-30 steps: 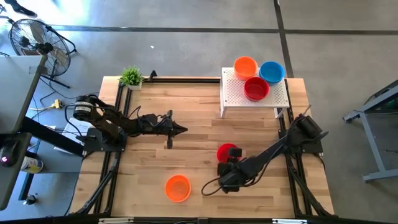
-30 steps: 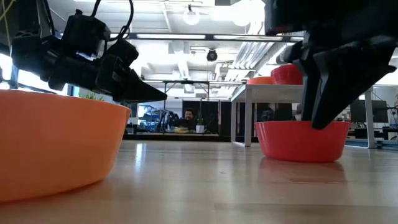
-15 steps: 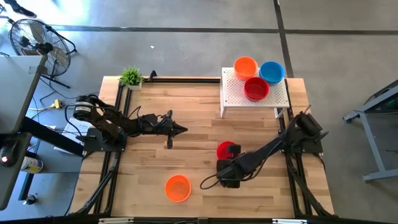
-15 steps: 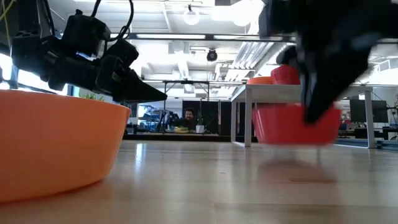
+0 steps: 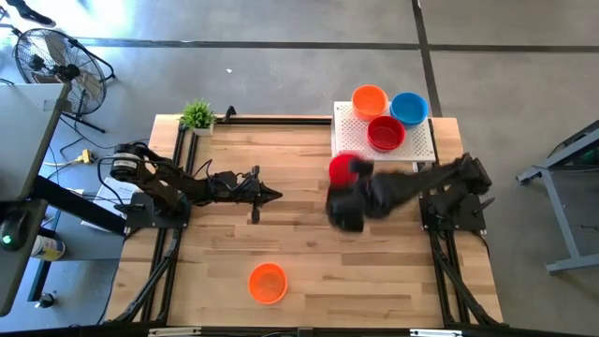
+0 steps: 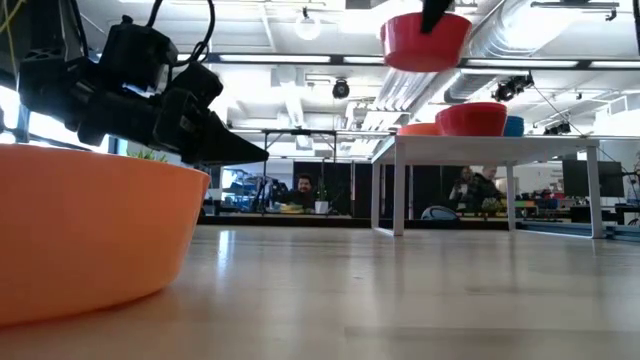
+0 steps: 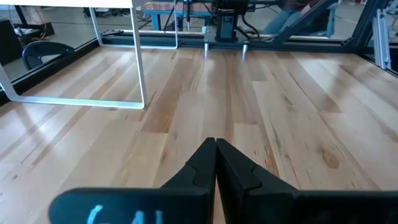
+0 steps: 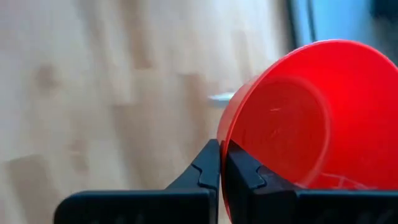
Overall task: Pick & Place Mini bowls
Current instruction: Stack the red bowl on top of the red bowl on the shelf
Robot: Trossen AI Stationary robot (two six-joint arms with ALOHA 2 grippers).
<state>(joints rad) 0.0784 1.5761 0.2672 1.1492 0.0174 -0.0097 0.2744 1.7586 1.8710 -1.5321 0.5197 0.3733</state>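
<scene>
A red mini bowl (image 5: 341,168) hangs high above the table's middle, with my right gripper (image 8: 221,148) shut on it; the low view shows this bowl (image 6: 425,40) well above the stand's top. An orange mini bowl (image 5: 268,282) sits on its base near the table's front edge. Orange (image 5: 370,99), blue (image 5: 409,108) and red (image 5: 386,133) mini bowls stand on the white perforated stand (image 5: 356,140) at the far right. My left gripper (image 5: 277,195) is shut with nothing in it and hovers over the left middle of the table. My right gripper pinches the red bowl's rim (image 8: 225,134) between its two fingers, one finger inside the bowl and one outside. The fingers slant down from above. The bowl is lifted clear of the table and hangs beside the fingers, its hollow turned partly toward the wrist.
A small green potted plant (image 5: 197,115) stands at the table's far left corner. Black rails (image 5: 281,119) run along the far edge and both sides. Bare wood lies between the orange bowl and the stand. People sit in the room beyond the table.
My right gripper has taken hold of the red bowl, which stood on the table right of the middle. It has carried the bowl fast upward and toward the far edge, close to the stand. The bowl is now lifted clear.
</scene>
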